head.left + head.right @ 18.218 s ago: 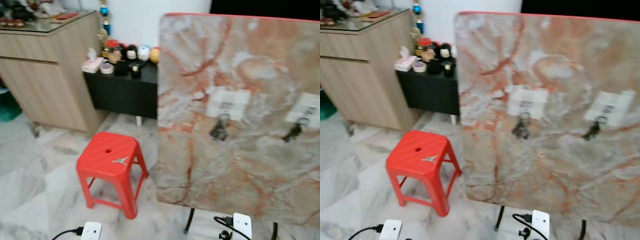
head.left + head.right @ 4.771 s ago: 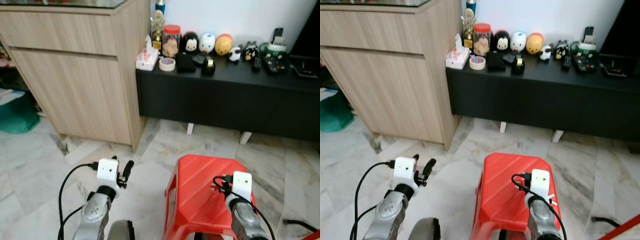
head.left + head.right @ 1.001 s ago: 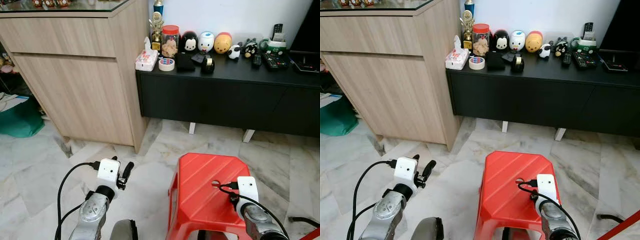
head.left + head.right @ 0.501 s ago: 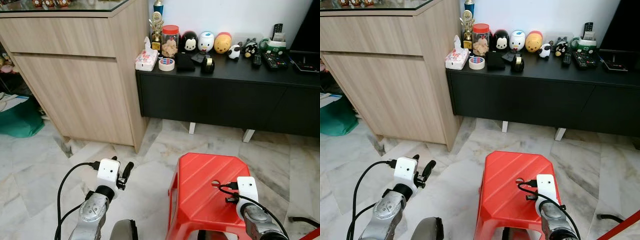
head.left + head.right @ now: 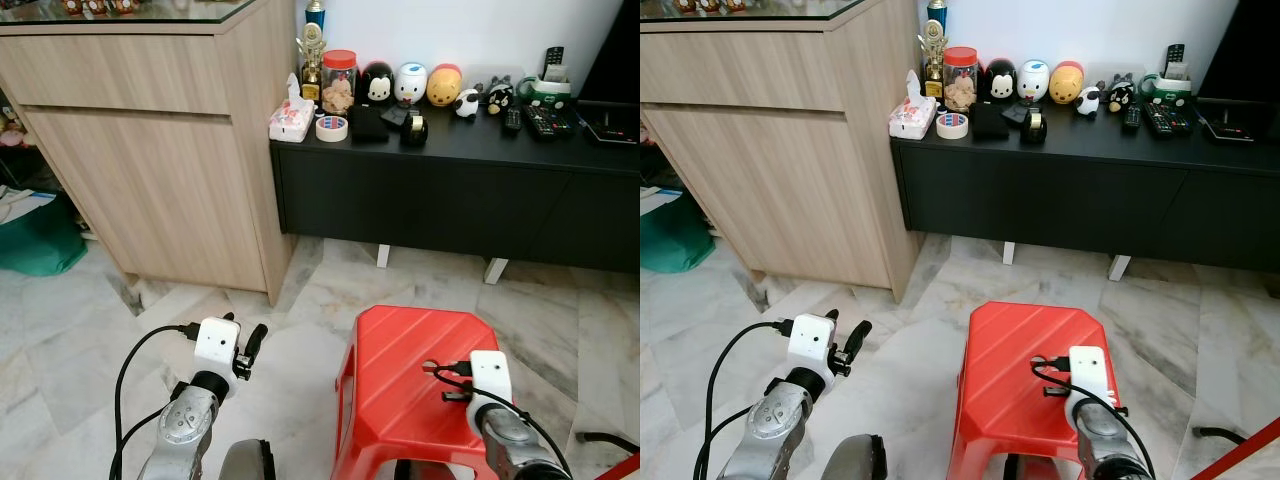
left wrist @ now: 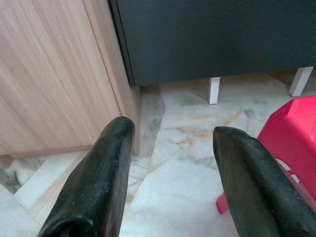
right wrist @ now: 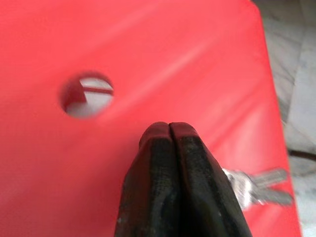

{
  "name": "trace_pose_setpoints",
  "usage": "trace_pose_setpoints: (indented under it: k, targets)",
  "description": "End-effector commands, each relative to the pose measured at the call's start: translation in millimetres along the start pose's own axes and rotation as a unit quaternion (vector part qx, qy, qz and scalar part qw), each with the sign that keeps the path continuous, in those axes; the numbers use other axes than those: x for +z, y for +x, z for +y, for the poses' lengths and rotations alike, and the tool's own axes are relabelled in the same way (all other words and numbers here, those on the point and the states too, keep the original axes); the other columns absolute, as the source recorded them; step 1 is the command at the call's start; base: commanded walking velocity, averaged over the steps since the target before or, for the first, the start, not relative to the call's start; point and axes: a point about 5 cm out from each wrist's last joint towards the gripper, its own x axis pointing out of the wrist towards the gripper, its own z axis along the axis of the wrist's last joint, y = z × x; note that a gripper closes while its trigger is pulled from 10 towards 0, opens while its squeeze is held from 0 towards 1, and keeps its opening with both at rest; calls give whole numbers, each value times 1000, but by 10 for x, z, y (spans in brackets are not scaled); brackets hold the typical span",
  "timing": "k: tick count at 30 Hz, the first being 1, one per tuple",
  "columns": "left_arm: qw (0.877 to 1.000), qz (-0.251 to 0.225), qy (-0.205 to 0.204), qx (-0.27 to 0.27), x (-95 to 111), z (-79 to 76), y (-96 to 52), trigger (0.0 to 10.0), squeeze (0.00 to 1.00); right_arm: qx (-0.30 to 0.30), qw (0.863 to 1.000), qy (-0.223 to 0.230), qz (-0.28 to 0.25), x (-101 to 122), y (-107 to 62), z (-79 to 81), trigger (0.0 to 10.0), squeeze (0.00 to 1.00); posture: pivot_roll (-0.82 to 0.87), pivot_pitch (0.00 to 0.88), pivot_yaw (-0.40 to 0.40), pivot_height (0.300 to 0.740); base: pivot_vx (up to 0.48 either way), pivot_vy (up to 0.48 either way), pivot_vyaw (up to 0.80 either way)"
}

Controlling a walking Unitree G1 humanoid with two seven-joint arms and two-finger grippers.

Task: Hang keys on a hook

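The right gripper (image 7: 170, 129) hangs just above the red stool (image 5: 405, 380), its two black fingers (image 7: 197, 168) pressed tip to tip. A bunch of silver keys (image 7: 256, 185) juts out from one side of those clenched fingers, over the stool's seat; whether the fingers pinch the keys or the keys lie on the seat cannot be told. Ahead of the fingertips the seat shows its round hole (image 7: 88, 95).

The left gripper (image 6: 170, 148) hovers over the marble floor (image 5: 80, 350) with its fingers (image 6: 106, 168) spread wide and released, nothing between them. A corner of the stool lies beside one finger; beyond the tips stand the foot of the wooden cabinet (image 5: 150, 150) and the dark front of the low black table (image 5: 450, 190), raised on short white legs.

Farther off, along the table top, sit the containers and trinkets: a tissue box (image 5: 289, 121) with a white tissue poking out of it nearest the cabinet, a roll of tape (image 5: 331, 128) beside it, then a clear jar with a red lid (image 5: 340, 81) holding pale brown contents, too small to tell what. A small trophy (image 5: 313, 60) stands next to the jar. Behind come three round cartoon figures (image 5: 411, 84), black, white and yellow, with remote controls (image 5: 520, 118) towards the far end. A green bin (image 5: 35, 240) sits on the floor beyond the cabinet's other side.
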Motion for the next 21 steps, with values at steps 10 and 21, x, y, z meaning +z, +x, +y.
trace_pose_setpoints:
  k: [10,21]
  targets:
    - [1000,8,-4,1,-22,-32,30,10000,0,19,998,16,-56,249,27,141,10000,0,90,0,-15,597,0,0,0]
    - [1000,6,-8,4,-22,-42,39,10000,0,23,992,-123,-35,323,46,-106,10000,1000,81,0,-20,597,0,0,0]
